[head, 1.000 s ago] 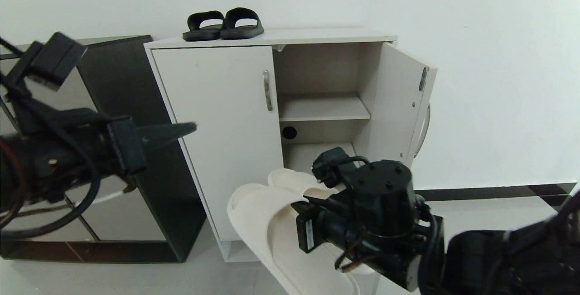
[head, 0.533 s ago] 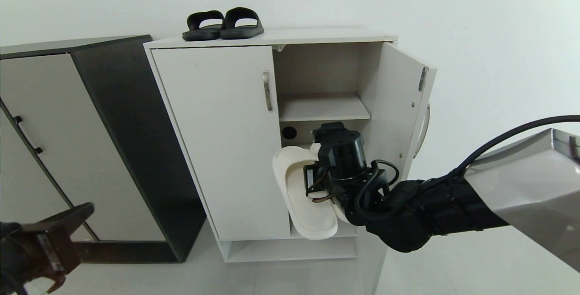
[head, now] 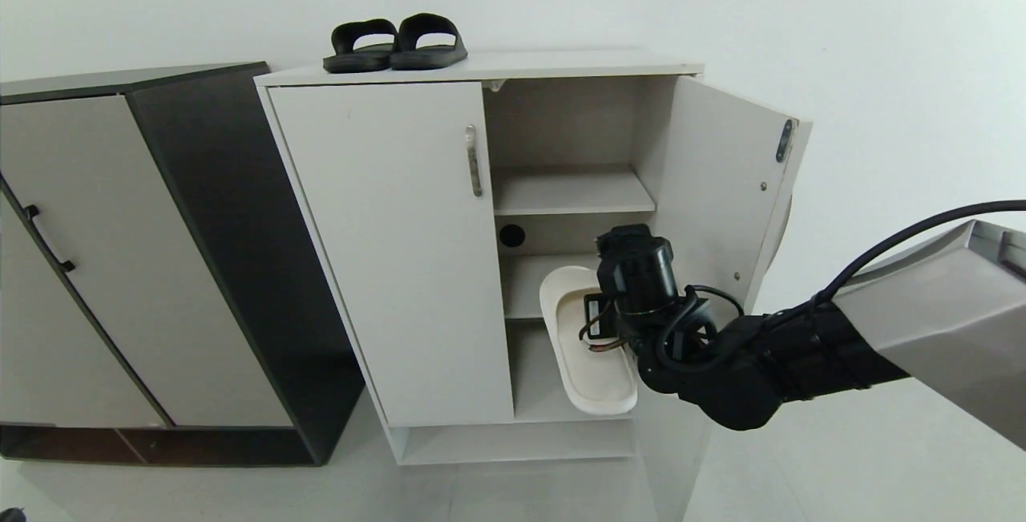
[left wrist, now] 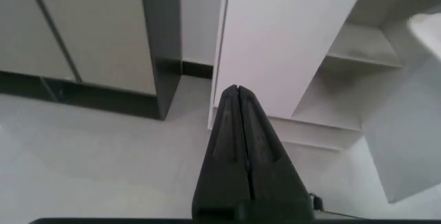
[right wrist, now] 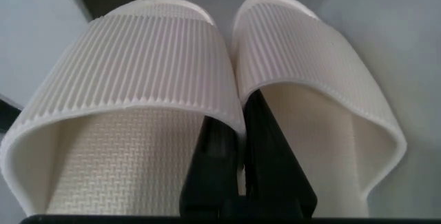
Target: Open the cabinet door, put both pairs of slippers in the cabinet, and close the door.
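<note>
Jaws of right gripper [right wrist: 241, 124] are clamped on white slippers [right wrist: 131, 65]; left gripper [left wrist: 238, 96] has its own pressed together, empty.
Cabinet door [head: 721, 201] has been pushed wider, the pair carried farther into the opening ahead of the jaws; black slippers [head: 395, 42] are seen well above.

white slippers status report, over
Right claw shut on white slippers, at open cabinet. Left claw shut, empty. Black slippers on cabinet top. Door wide open.

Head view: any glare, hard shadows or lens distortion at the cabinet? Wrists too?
Head view: even light, no glare; cabinet sides lean outward toward the top, wide-angle skew; interior shaded; glossy floor mirrors the open door. Right wrist view: white slippers evenly lit, right gripper dark between them. Left wrist view: left gripper dark against pale floor.
</note>
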`<state>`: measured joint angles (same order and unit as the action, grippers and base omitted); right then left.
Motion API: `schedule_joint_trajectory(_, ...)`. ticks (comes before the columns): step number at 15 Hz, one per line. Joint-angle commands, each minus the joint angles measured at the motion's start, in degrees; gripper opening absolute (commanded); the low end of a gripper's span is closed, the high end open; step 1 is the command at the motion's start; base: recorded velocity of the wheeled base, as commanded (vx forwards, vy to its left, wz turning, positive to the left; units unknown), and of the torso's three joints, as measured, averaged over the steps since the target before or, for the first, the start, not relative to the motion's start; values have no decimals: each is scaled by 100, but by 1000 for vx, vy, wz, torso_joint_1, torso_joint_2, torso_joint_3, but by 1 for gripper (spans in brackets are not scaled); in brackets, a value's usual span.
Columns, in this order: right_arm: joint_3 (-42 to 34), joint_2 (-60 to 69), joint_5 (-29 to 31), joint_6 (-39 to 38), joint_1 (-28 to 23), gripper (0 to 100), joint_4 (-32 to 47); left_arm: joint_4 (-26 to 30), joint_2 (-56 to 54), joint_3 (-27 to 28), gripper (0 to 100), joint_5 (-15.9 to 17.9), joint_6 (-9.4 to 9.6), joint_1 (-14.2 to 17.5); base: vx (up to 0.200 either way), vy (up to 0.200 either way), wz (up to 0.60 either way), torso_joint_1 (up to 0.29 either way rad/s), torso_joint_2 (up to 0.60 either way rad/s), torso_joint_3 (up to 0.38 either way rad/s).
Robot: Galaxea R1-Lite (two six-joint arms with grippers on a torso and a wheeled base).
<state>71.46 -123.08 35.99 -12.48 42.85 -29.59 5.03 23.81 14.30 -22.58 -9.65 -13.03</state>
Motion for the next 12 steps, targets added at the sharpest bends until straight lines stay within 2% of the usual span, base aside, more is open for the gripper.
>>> schedule_joint_trajectory(1,-185,196,14,-9,-66,0,6,15,-412,-68,0,-45,-1,108,0,0,0,0,0,0)
schedule_joint_trajectory(4,-361,223,128,-9,-172,0,6,6,-500,-129,0,-54,7,328,0,0,0,0,0,0)
schedule_joint_trajectory(7,-607,390,5,-52,-154,0,-74,6,-509,-173,0,-45,16,345,0,0,0,0,0,0)
schedule_joint_trajectory(9,-976,583,-769,-61,101,0,-548,-2,-614,-279,0,-45,34,336,0,0,0,0,0,0)
schedule_joint_trajectory(10,-1310,627,-1199,-44,171,0,-1076,-2,-887,-305,0,-45,157,336,0,0,0,0,0,0)
schedule_joint_trajectory(11,-1486,592,-1384,-26,180,0,-1533,6,-1089,-340,0,-133,306,389,0,0,0,0,0,0)
schedule_joint_trajectory(12,-1547,495,-1410,-26,180,0,-1770,6,-1203,-463,0,-502,359,556,0,0,0,0,0,0)
